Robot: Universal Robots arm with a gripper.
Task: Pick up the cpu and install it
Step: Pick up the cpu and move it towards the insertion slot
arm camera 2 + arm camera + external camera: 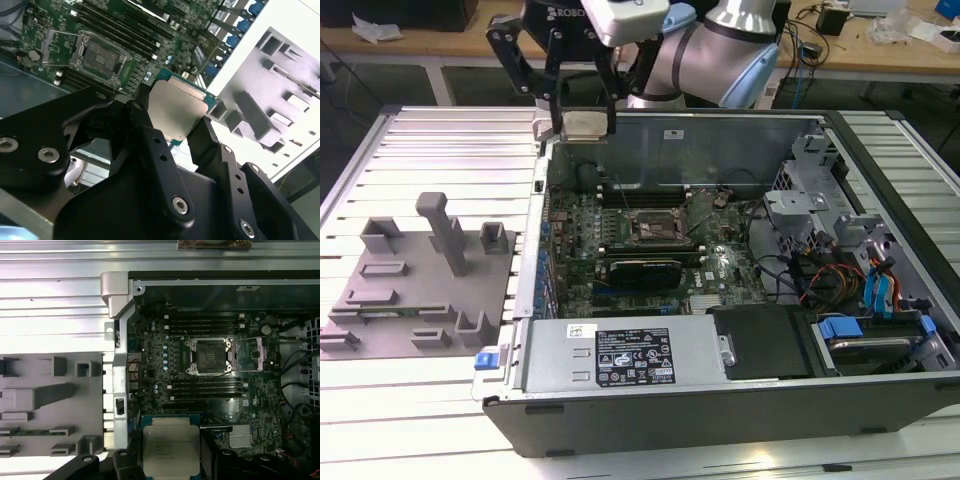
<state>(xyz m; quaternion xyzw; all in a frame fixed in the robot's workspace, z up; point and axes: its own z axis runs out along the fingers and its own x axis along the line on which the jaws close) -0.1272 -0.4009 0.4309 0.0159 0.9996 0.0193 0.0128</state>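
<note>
The cpu (583, 124), a small square chip with a pale silver top, is held in the air above the far corner of the open computer case (720, 410), on the exterior view's left. My gripper (585, 128) is shut on it, one black finger on each side. Both wrist views show the cpu (176, 111) (170, 452) between the black fingers (145, 130) (122, 460). The dark metal-framed socket (655, 228) (100, 57) (210, 356) lies open on the green motherboard inside the case, some way from the chip.
A grey moulded tray (420, 290) (45, 395) lies on the slatted table at the exterior view's left of the case. Inside the case are a long black card (640, 270), a silver power supply (620, 355), cables and a drive cage (880, 300).
</note>
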